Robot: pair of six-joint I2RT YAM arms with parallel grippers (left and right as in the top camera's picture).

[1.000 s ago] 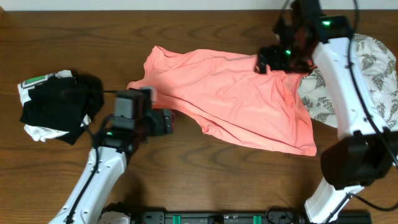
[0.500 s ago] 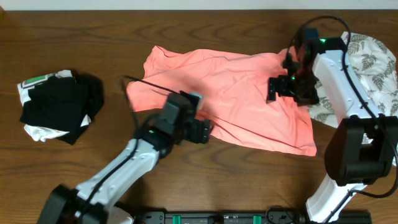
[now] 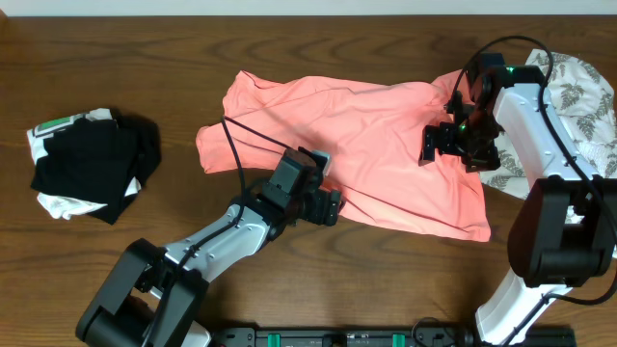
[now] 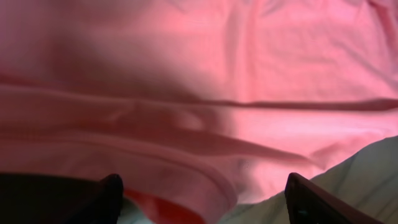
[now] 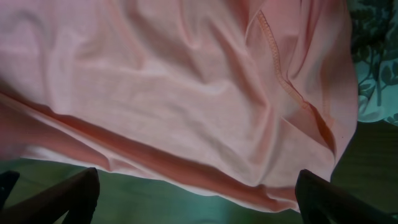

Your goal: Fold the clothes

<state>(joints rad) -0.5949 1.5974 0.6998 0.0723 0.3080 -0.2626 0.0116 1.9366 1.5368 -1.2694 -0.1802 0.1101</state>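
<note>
- the left gripper (image 3: pixel 323 204) sits nearest the robot's base, low at the front edge of the salmon-pink t-shirt (image 3: pixel 376 145). its jaws stand wide apart and hold nothing.
- in the left wrist view, the shirt's folded hem runs across the gap between the two dark fingertips, with pink cloth filling the view beyond them.
- the t-shirt lies spread and rumpled across the middle of the wooden table (image 3: pixel 386 280), with one corner reaching toward the front right.
- the right gripper (image 3: pixel 431 145) is over the shirt's right part, further back. its jaws are also spread wide, with nothing clasped.
- in the right wrist view, creased pink cloth and a stitched seam lie beyond the fingertips.
- a white leaf-print garment (image 3: pixel 583 96) lies at the far right, beside the shirt.
- a black-and-white bundle (image 3: pixel 92 164) lies at the far left, well apart from the shirt.
</note>
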